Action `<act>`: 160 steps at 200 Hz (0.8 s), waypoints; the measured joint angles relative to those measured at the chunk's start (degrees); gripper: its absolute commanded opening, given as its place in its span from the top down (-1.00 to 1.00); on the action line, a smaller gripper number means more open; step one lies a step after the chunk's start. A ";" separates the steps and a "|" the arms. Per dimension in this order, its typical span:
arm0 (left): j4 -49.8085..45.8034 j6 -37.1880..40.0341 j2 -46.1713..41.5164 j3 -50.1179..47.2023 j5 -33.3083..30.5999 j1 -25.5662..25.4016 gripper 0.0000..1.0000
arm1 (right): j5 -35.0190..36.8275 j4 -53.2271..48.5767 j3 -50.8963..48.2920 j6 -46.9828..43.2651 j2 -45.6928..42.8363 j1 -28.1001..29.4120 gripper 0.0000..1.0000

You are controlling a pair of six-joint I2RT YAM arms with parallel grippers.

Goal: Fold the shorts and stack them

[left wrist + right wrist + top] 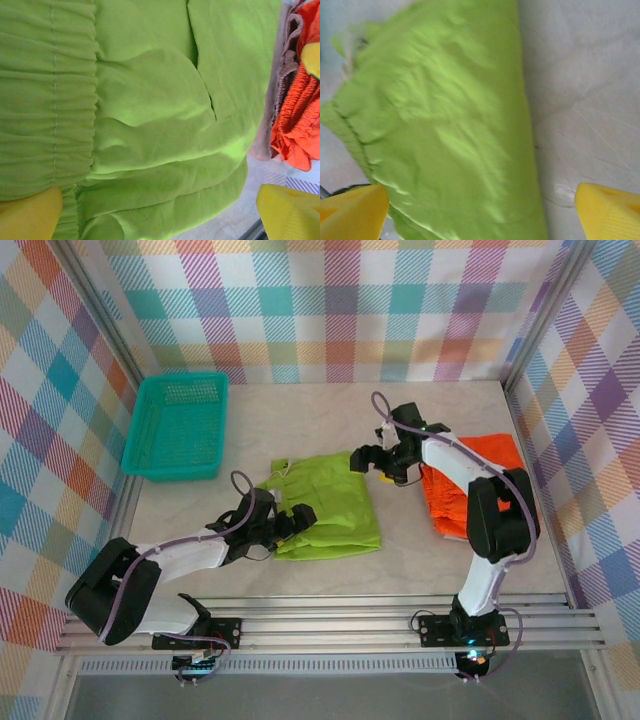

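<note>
- lime green shorts (330, 502): soft, light, floppy stuff, so I'd pinch the gathered waistband (45, 100), thicker there
- left gripper (297, 518), right gripper (366, 458): both spread wide, holding nothing

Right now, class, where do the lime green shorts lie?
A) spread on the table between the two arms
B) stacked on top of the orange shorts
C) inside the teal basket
A: the lime green shorts lie spread on the table between the arms, apart from the teal basket and left of the orange shorts.
</note>
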 measured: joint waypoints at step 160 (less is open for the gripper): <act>-16.83 6.43 -2.10 16.35 1.33 5.05 -1.00 | -8.81 7.54 -9.99 0.57 1.64 3.08 -0.58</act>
